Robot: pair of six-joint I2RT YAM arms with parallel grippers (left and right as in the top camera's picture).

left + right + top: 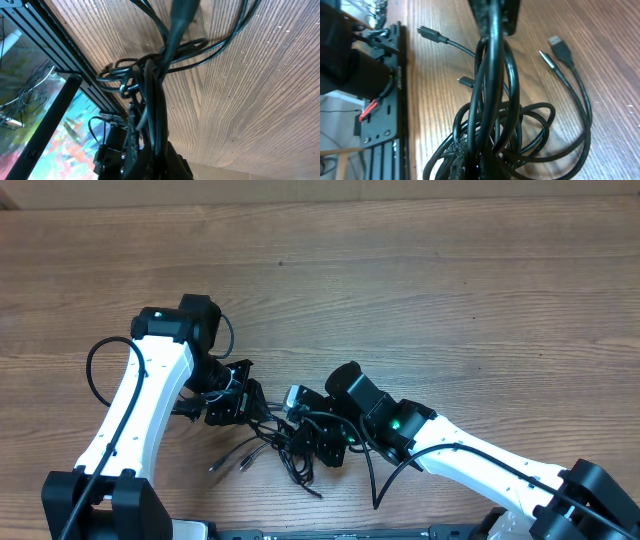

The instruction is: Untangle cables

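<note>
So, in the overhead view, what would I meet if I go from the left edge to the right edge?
left arm → left gripper → cables → right arm

My left gripper (238, 396) and right gripper (306, 430) sat close together at the near side, arms angled inward, both clamped on the cables (297, 466).
</note>
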